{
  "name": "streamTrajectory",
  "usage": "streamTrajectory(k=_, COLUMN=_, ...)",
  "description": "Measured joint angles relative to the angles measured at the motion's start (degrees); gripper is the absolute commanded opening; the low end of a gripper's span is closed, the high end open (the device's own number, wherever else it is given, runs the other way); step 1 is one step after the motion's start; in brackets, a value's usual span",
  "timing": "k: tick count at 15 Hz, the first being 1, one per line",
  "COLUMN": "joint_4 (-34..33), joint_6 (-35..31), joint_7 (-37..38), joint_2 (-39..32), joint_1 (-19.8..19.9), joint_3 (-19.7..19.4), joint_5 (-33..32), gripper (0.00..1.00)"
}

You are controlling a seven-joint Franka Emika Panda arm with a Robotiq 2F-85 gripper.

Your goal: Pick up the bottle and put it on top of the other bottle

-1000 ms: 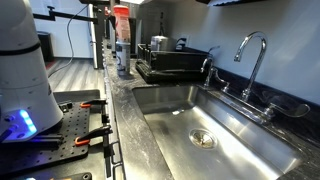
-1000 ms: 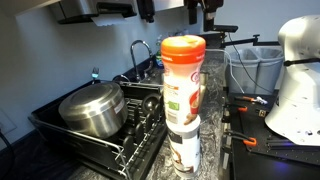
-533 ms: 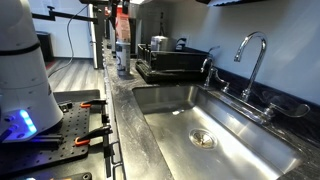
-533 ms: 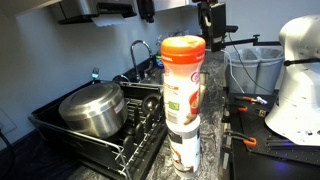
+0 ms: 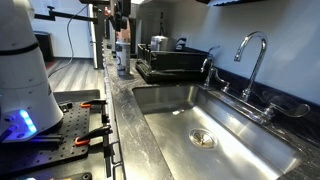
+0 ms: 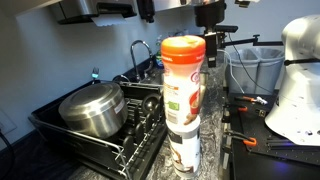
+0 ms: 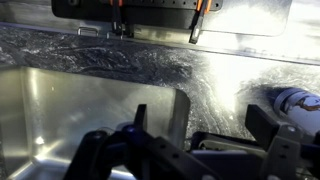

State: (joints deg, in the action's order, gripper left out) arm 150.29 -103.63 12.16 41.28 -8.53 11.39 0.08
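The bottle point(image 6: 183, 85), pale with a red cap and reddish label, stands upright on top of the other bottle point(image 6: 183, 150), a shorter greyish one, on the dark counter. The stack also shows far off in an exterior view, the bottle point(image 5: 122, 41) above the other bottle point(image 5: 122, 63). My gripper point(image 6: 210, 13) hangs high beside the stack, apart from it, and partly hides the bottle's top in an exterior view point(image 5: 118, 16). In the wrist view its fingers point(image 7: 200, 125) are spread wide with only counter and the corner of a sink between them.
A black dish rack point(image 6: 95, 140) with a steel pot point(image 6: 92, 108) stands next to the stack. A steel sink point(image 5: 215, 125) with a faucet point(image 5: 252, 50) lies along the counter. A pale round object point(image 7: 296, 100) sits at the wrist view's right edge.
My gripper has moved down near the top of the stack and now partly covers the red cap in one exterior view. The two bottles have not moved.
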Motion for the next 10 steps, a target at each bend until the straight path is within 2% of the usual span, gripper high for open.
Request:
streamTrajectory(k=3, joint_4=1.8, joint_6=-0.9, joint_7=1.2, joint_2=1.5, joint_1=1.4, joint_3=0.0, joint_5=-0.8, gripper=1.00)
streamTrajectory(k=10, joint_4=2.0, joint_6=-1.0, joint_7=1.1, joint_2=1.6, joint_1=1.4, joint_3=0.0, joint_5=-0.8, gripper=1.00)
